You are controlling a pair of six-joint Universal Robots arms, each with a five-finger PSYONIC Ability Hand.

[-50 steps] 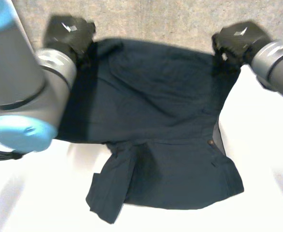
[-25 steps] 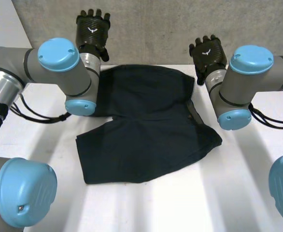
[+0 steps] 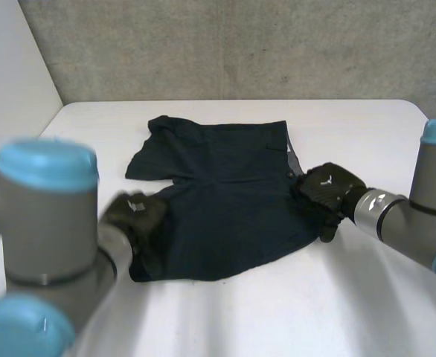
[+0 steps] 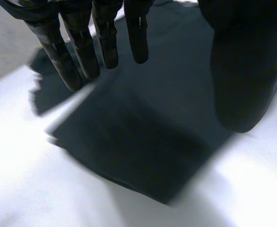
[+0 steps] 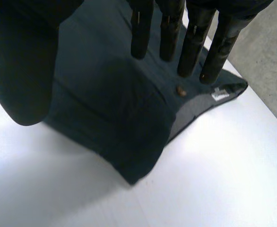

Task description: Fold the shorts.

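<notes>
The dark navy shorts (image 3: 225, 186) lie spread out on the white table (image 3: 352, 297). My left hand (image 3: 136, 214) hovers at their near left corner. Its fingers (image 4: 82, 52) are straight and the thumb stands apart, over the cloth's corner (image 4: 143, 142), holding nothing. My right hand (image 3: 326, 190) is at the shorts' right edge. Its fingers (image 5: 190, 42) are also straight and spread from the thumb, above a folded corner (image 5: 110, 104) with a button (image 5: 180, 91) and a white label (image 5: 219, 94). Neither hand grips the cloth.
A grey concrete wall (image 3: 240, 44) rises behind the table's far edge, and a white panel (image 3: 10, 74) stands at the far left. Bare table lies in front of the shorts and to their right.
Both hands have let go of the shorts at the far edge and come down to the near left corner and the right edge. The shorts now lie spread out.
</notes>
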